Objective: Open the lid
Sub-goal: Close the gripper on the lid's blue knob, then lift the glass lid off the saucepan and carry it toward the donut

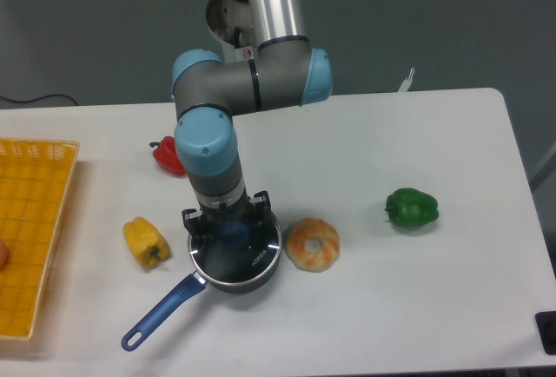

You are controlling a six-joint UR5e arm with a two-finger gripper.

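Note:
A dark blue saucepan [162,311] stands near the table's front, its long handle pointing to the front left. The clear glass lid [258,254] lies flat on the pan, and its blue knob [232,233] shows at the centre. My gripper [225,219] points straight down over the lid's rear half. Its two black fingers [188,220] stand wide apart on either side of the knob. The gripper is open and nothing is gripped between the fingers.
A yellow pepper [145,241] lies left of the pan, a red pepper [168,155] behind it, and a glazed doughnut [313,243] close to its right. A green pepper [411,208] sits further right. A yellow basket [35,221] lies along the left edge.

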